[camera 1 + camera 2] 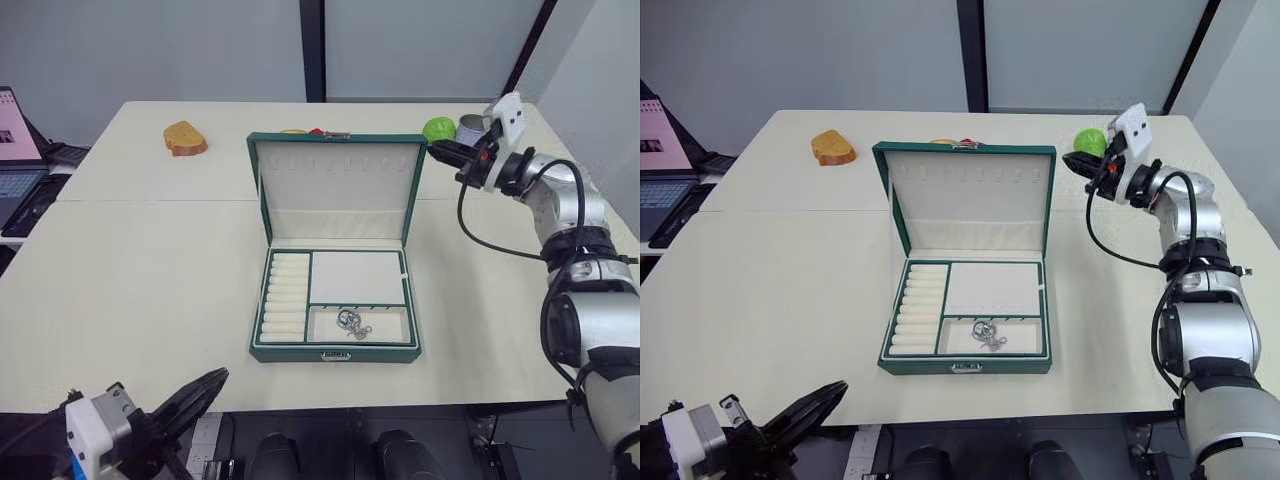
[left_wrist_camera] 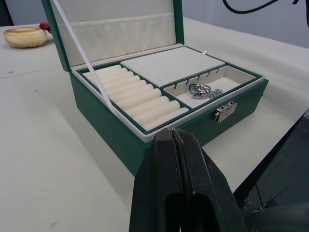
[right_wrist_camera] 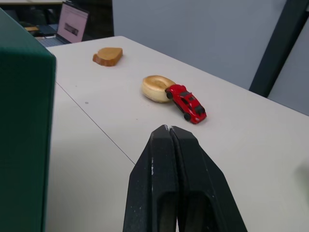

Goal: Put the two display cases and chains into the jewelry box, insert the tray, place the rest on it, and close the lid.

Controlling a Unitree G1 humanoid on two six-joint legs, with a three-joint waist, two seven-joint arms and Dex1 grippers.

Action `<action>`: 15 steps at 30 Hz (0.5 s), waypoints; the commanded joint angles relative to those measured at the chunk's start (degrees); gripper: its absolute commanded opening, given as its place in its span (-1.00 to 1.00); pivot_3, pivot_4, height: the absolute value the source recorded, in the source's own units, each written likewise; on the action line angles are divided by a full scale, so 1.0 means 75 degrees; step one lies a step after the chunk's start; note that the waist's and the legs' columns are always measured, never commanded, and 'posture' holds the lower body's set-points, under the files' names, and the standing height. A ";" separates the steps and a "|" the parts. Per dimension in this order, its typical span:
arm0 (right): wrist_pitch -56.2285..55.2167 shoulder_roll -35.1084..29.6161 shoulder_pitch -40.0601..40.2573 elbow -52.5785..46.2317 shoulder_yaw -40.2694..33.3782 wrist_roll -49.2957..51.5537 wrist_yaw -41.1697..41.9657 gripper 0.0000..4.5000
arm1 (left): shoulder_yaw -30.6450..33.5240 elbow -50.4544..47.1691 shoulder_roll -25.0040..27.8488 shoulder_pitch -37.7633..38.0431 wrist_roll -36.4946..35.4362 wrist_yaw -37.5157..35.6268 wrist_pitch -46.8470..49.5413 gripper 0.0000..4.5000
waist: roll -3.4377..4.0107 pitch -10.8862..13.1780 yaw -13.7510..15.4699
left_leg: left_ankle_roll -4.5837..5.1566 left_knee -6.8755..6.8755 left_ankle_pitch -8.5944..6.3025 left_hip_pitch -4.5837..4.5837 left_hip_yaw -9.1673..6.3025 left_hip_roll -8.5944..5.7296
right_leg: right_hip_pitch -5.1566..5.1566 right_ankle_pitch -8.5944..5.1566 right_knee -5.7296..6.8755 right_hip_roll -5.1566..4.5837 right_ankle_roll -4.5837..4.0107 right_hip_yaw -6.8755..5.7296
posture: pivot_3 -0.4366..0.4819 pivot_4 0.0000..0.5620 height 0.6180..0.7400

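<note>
My left gripper (image 1: 205, 388) hung low off the near edge of the table (image 1: 140, 290), its fingers pressed together on nothing, pointing toward the jewelry box (image 1: 335, 352). That box sat mid-table with the lid (image 1: 336, 185) standing upright, and the tray (image 1: 337, 299) was seated in its top, ring rolls on the left side. The rest (image 1: 352, 322) lay as a small silvery heap in the tray's front compartment, just behind the clasp (image 2: 225, 111). Beyond the lid I saw a red toy car (image 3: 187, 103) touching a ring-shaped pastry (image 3: 155, 88). My right gripper (image 1: 446, 151) hovered closed and empty beside the lid's upper right corner.
</note>
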 commanded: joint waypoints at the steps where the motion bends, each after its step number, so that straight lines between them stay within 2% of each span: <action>1: 0.0071 0.0026 -0.0215 -0.0214 -0.0191 0.0253 0.0500 -0.99 | -0.0077 -0.0290 0.0070 0.0062 -0.0013 0.0140 -0.0176 -1.00 | 0.0001 0.0001 -0.0028 | 0.0000 0.0000 0.0000 0.0000 0.0000 0.0000 | 0.0000 0.0000 0.0000 0.0000 0.0000 -0.0001 | -0.05 -0.47 1.00; 6: 0.0578 0.0157 0.0068 -0.1202 -0.0053 0.0480 0.1048 -0.99 | -0.0156 -0.0229 0.0172 -0.0010 0.0005 0.0227 -0.0230 -1.00 | 0.0016 0.0010 -0.0074 | 0.0000 -0.0001 0.0000 -0.0001 -0.0001 0.0001 | -0.0001 0.0000 0.0002 0.0001 0.0000 -0.0001 | -0.05 -0.47 1.00; 15: 0.2695 -0.0275 0.1162 -0.4105 0.0139 0.1408 0.2124 -0.99 | -0.0241 -0.0257 0.0446 0.0063 -0.0108 0.0264 -0.0158 -1.00 | 0.0020 0.0012 -0.0067 | 0.0000 -0.0001 0.0000 -0.0006 -0.0005 0.0001 | -0.0001 0.0000 0.0001 0.0000 0.0000 -0.0005 | -0.05 -0.47 1.00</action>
